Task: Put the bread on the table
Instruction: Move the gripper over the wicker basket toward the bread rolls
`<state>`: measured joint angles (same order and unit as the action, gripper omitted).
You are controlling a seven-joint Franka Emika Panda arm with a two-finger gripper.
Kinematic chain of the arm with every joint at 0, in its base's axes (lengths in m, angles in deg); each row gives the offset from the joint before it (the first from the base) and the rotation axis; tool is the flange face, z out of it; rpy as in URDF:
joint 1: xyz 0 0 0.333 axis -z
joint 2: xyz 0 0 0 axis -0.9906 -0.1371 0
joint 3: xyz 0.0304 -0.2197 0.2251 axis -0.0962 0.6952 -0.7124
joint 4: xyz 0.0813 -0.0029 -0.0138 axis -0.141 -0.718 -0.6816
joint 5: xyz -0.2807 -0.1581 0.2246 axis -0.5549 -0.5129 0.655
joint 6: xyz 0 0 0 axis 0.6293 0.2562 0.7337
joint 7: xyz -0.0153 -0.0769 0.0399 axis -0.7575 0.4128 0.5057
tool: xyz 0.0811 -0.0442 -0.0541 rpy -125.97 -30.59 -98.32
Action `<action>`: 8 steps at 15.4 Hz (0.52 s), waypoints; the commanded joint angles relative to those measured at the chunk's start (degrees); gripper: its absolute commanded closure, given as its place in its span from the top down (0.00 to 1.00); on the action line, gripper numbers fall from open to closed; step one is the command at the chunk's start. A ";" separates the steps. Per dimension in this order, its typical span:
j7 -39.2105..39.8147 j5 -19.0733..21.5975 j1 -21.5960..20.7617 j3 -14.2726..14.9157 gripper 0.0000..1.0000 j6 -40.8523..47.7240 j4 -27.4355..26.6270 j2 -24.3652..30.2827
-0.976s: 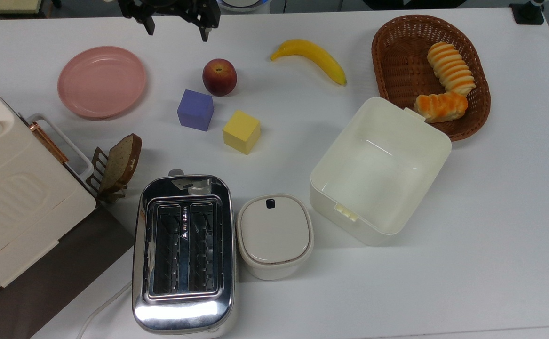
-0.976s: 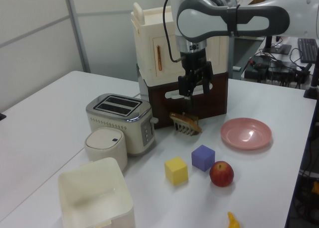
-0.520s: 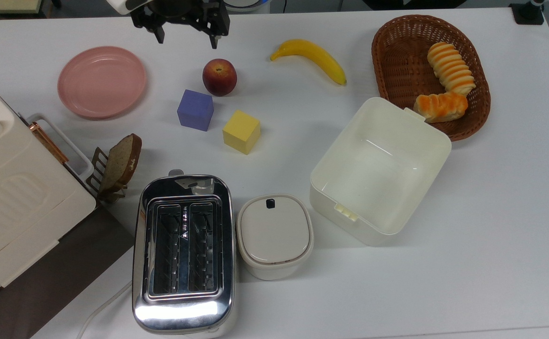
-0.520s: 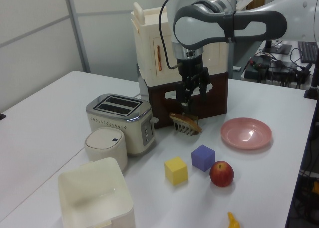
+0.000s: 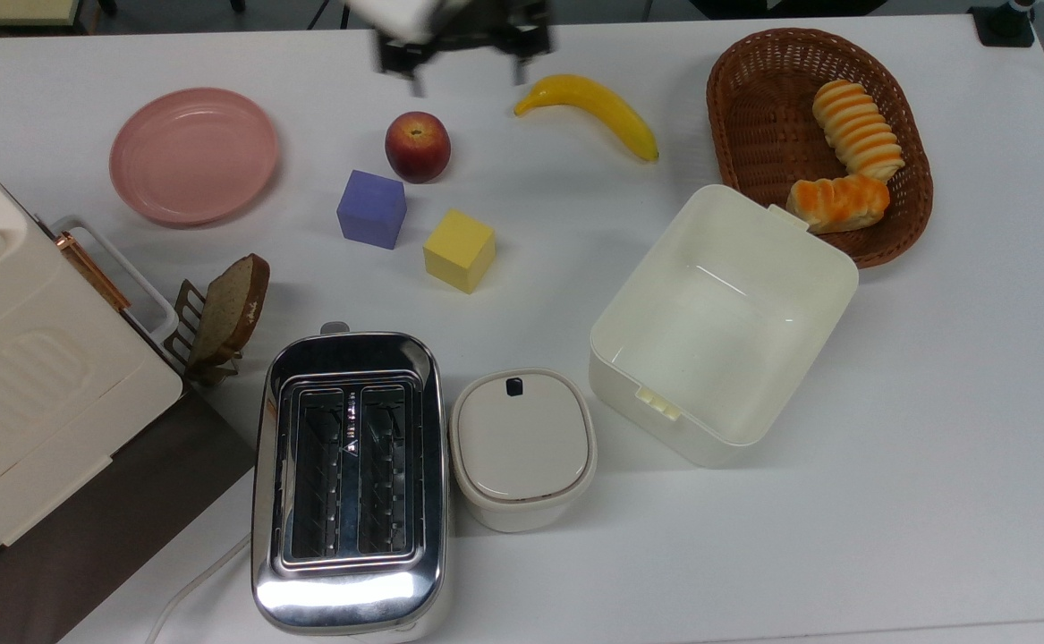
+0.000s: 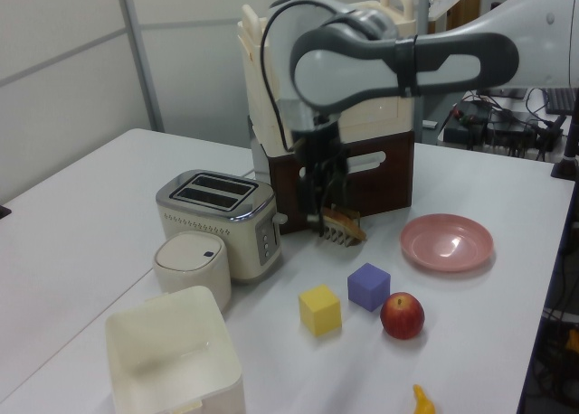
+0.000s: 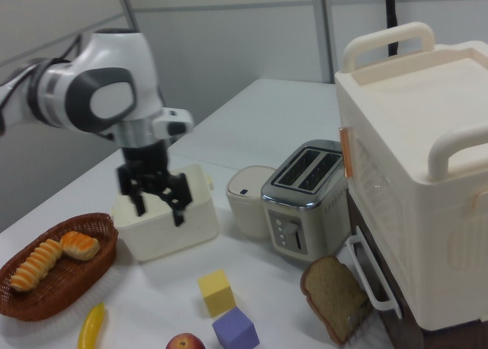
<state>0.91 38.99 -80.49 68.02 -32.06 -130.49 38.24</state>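
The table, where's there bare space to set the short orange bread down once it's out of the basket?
On the table, the widest bare patch in the top view lies right of the open white box and below the basket holding the bread. A smaller gap sits between the banana, the yellow cube and the box. Around the toaster and lidded pot it is crowded.

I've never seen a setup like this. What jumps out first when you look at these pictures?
The big white and grey robot arm stands out, its gripper open and empty, hanging above the white table. On the top view's right, a brown wicker basket holds two rolls, the stubby orange-topped bread and a longer striped roll. Near the top view's lower edge sits a shiny chrome toaster.
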 commanded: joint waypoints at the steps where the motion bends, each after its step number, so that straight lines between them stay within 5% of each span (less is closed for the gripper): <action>1: 6.82 1.55 -8.64 0.73 1.00 -1.40 -0.49 -1.23; 8: 3.84 0.85 -23.67 0.82 1.00 -6.49 -0.41 -5.70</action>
<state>5.22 39.49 -98.29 67.67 -34.23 -130.53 34.82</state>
